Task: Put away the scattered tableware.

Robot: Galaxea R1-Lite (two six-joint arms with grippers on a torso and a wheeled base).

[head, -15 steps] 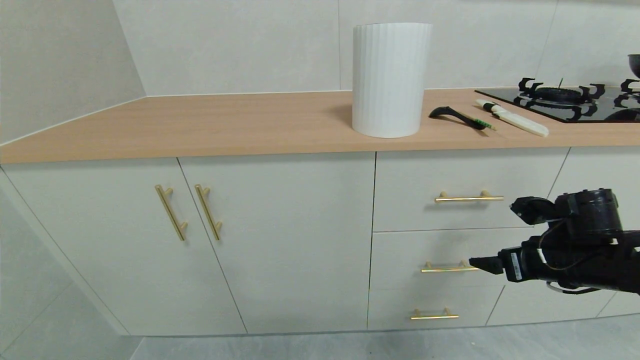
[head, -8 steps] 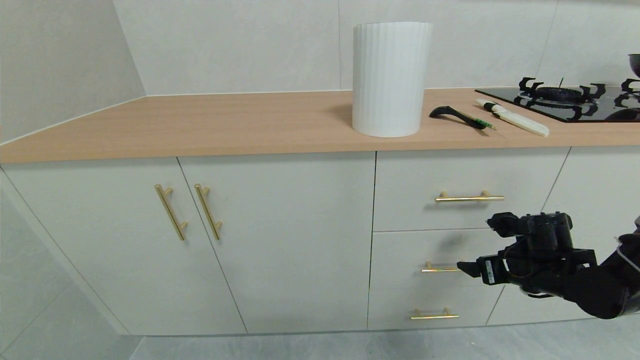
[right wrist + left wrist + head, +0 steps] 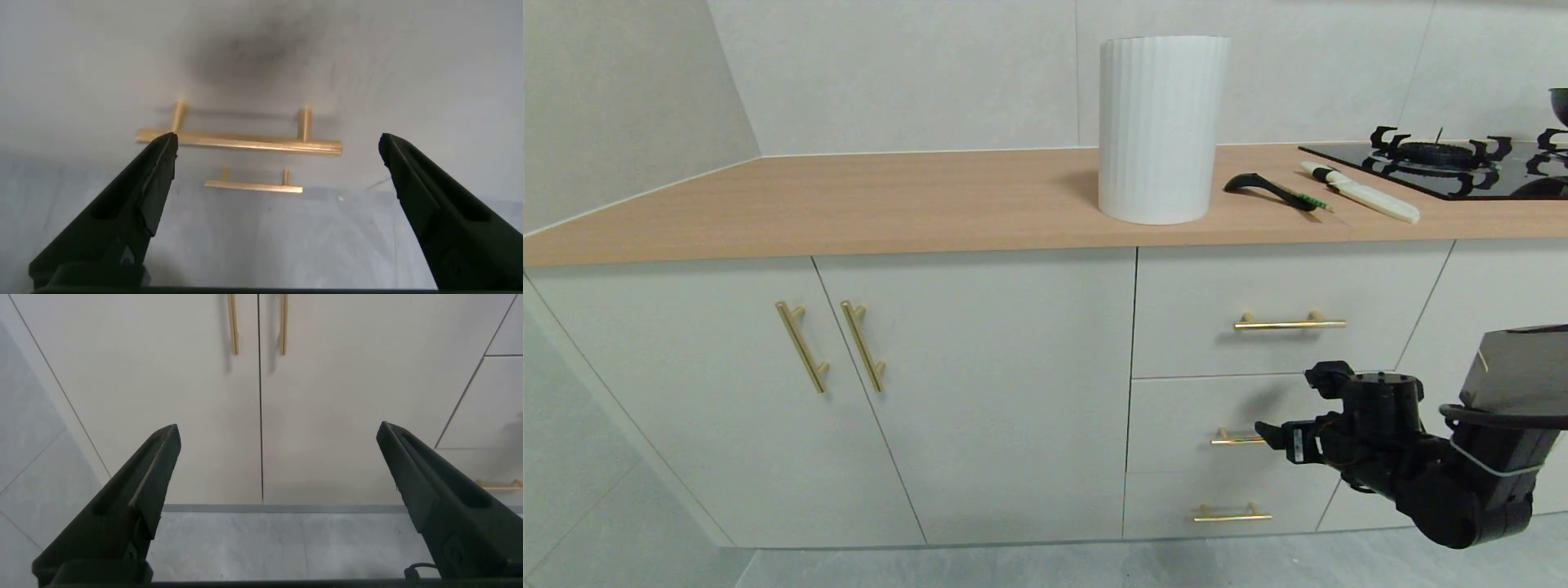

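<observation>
On the wooden counter [image 3: 849, 204] stands a tall white ribbed container [image 3: 1157, 131]. To its right lie a black spoon [image 3: 1270, 189], thin chopsticks [image 3: 1313, 201] and a white knife [image 3: 1360, 193]. My right gripper [image 3: 1294, 404] hangs well below the counter, open, just in front of the middle drawer's gold handle [image 3: 1237, 439]. In the right wrist view the gripper [image 3: 278, 147] frames that handle [image 3: 239, 143] between its spread fingers, with the lowest drawer's handle [image 3: 253, 187] beyond. My left gripper [image 3: 278, 433] is open and holds nothing, low before the cabinet doors [image 3: 261, 392].
A black gas hob [image 3: 1445, 167] sits at the counter's right end. The top drawer's handle [image 3: 1289, 323] is above the right gripper. Two gold door handles [image 3: 829, 347] are on the left cabinet. Grey floor [image 3: 1013, 567] runs along the cabinet base.
My right gripper has moved left and down, closer to the middle drawer's handle, and the arm behind it has swung lower. The tableware on the counter has not moved.
</observation>
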